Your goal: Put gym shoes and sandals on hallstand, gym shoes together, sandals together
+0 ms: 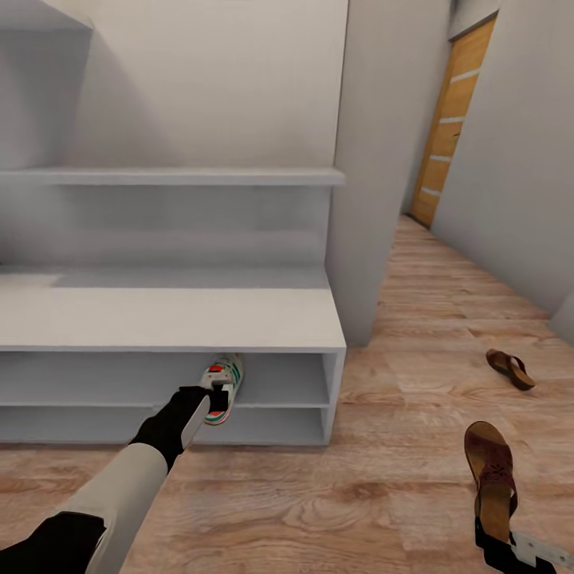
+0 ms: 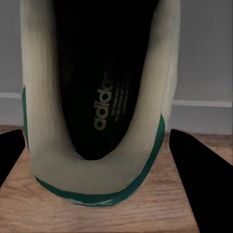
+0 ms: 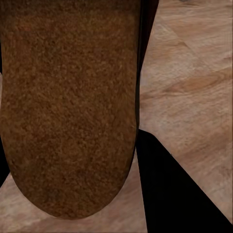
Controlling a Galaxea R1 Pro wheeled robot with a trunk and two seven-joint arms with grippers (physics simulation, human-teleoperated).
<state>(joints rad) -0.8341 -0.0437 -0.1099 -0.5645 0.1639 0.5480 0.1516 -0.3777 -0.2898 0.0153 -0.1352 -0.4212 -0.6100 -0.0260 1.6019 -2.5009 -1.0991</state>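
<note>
The upper open shelf of the light-grey hallstand (image 1: 263,319) is blocked near its middle by a white green-striped gym shoe (image 1: 222,387); bare shelf is seen either side. Wide bare wood-plank floor (image 1: 335,494) is left before it, interrupted rightward by two brown sandals (image 1: 492,466) (image 1: 510,369).

Between my left claw's fingers (image 2: 199,179) I read one word, "adidas", printed in pale letters on the dark insole of the gym shoe (image 2: 97,97), running lengthwise away from my claw toward the toe. Beside it sit a few lines of smaller print, too blurred to read. The sandal (image 3: 68,97) at my right claw bears no lettering.
</note>
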